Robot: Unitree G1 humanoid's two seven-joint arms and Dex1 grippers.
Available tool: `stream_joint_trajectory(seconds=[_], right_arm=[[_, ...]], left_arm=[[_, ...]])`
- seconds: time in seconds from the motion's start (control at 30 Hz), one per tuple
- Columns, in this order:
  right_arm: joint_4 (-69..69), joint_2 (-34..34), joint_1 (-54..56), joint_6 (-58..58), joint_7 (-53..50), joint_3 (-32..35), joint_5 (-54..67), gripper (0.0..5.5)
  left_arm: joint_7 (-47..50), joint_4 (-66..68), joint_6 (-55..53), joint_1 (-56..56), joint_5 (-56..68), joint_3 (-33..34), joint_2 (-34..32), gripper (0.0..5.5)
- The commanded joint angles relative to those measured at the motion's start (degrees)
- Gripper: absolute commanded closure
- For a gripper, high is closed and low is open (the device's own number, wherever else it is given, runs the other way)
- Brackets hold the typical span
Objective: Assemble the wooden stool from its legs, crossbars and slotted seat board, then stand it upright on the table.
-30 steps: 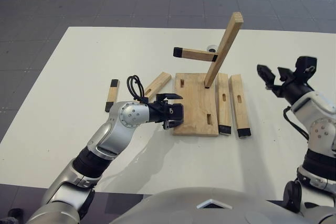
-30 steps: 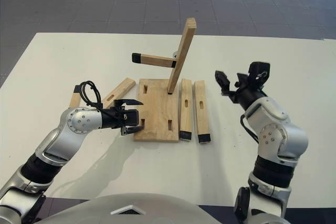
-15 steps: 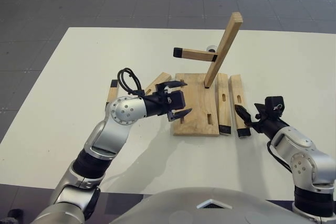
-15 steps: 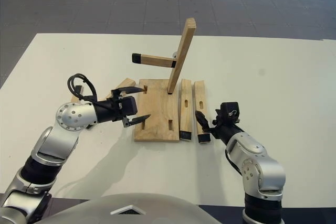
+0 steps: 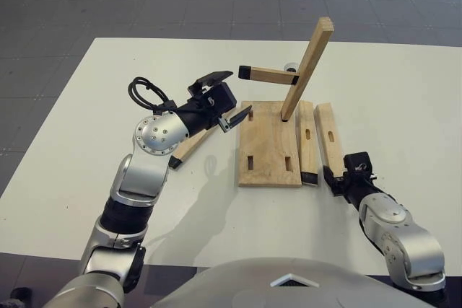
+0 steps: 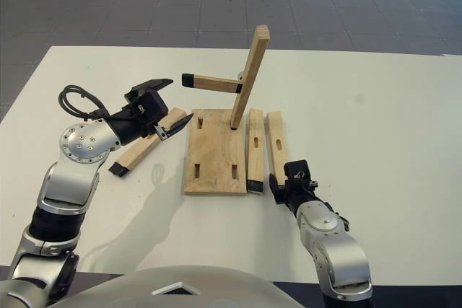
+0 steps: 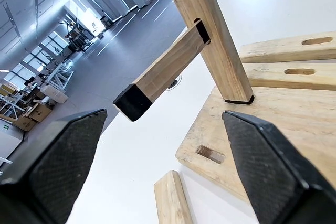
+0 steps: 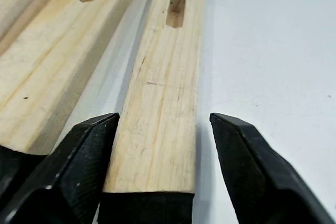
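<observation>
**The seat board [image 5: 268, 146] lies flat mid-table, with one standing leg [image 5: 307, 70] leaning in its far slot.**
The right gripper [image 8: 164, 124] gapes wide astride the capped end of the outermost loose leg [image 5: 330, 142], holding nothing. A hold that far out may swing it into the neighbouring leg [image 5: 308, 142]. The left gripper [image 5: 238, 93], wide and empty, hovers near the crossbar [image 5: 271, 74] and could topple the standing leg.

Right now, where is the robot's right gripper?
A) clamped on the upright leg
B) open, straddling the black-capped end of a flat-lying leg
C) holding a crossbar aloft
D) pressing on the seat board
B: the right gripper is open, one finger on each side of the black-capped end of the outermost leg.
</observation>
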State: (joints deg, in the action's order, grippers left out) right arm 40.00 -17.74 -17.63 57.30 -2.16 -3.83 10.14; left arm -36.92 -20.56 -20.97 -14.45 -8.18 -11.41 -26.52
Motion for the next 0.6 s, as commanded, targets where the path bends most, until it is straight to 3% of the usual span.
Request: stream_joint_trajectory(seconds=[0.03,0.1,0.23,0.37,0.53,0.6], right_arm=[[-1.28,1.14,-0.24,2.92,-2.03,2.78,-2.62,3.16],[-2.4,1.51,0.94,2.64,-2.29,4.87,-3.34,3.43],[-3.29,5.42,7.76,-3.26,-3.35,11.19,-2.75,3.43],[-4.21,6.77,19.66,-13.39,-1.36,20.37,1.91,3.43],[-7.59,2.57,35.52,-19.43,12.13,25.12,17.21,3.43],[-8.53,1.26,40.57,-16.38,19.22,25.29,28.35,3.43]], left_arm=[[1.03,0.91,0.63,-1.71,-1.0,-0.08,-0.82,1.41],[1.24,1.23,0.76,-2.01,-1.1,0.11,-0.88,1.41],[3.78,3.42,1.11,-4.11,-0.03,3.65,-0.27,1.41],[1.37,6.27,-1.27,-8.48,12.58,12.61,2.01,1.41],[2.46,9.45,-23.94,-18.33,38.89,26.08,7.12,1.41],[3.11,9.45,-36.14,-20.93,51.09,29.81,8.34,1.02]])
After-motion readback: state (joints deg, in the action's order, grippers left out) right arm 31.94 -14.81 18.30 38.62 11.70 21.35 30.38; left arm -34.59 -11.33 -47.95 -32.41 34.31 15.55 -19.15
